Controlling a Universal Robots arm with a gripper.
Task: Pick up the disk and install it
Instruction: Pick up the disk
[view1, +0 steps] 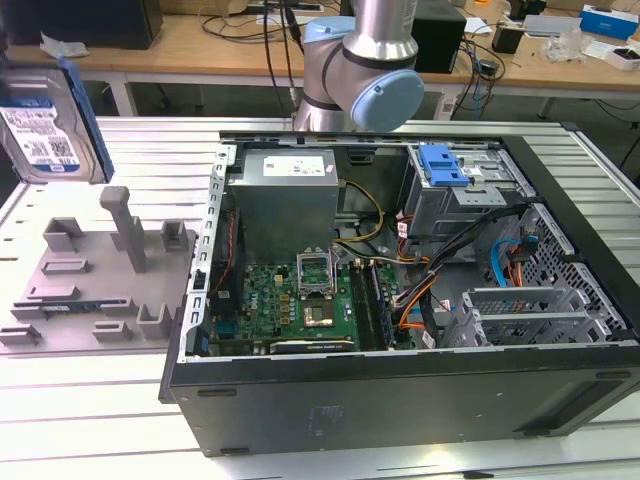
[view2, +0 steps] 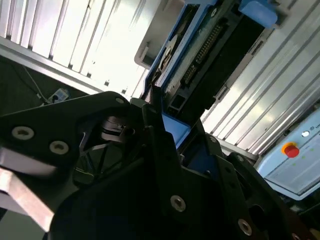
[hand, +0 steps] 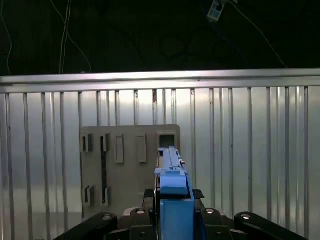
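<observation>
Silver with a bright blue plastic frame, the disk (view1: 45, 135) hangs in the air at the exterior view's left edge. It stands nearly upright with its face turned to the camera. Its label (view1: 40, 140) is white with a blue band and a small block of code, and the print on it is too small to make out.

The disk is above the far end of a grey plate (view1: 100, 270) with raised pegs and slots, which lies on the ribbed metal table (view1: 90, 410). It is well apart from the open computer case (view1: 400, 375).

In both wrist views the gripper (hand: 172, 197) has the disk (hand: 171, 165) between its black fingers. They are closed tight on the blue frame from either side, with no gap showing. The second wrist view shows the gripper (view2: 167, 127) against the disk's (view2: 200, 55) edge, where a row of connector pins is bare. A red button (view2: 290, 149) on a pale box sits in the background there.

Inside the case are a grey power supply box (view1: 285, 200) with a white sticker on top, a green circuit board (view1: 300, 300) and a blue latch (view1: 443, 165) over the drive bay. The print on the sticker cannot be read.
</observation>
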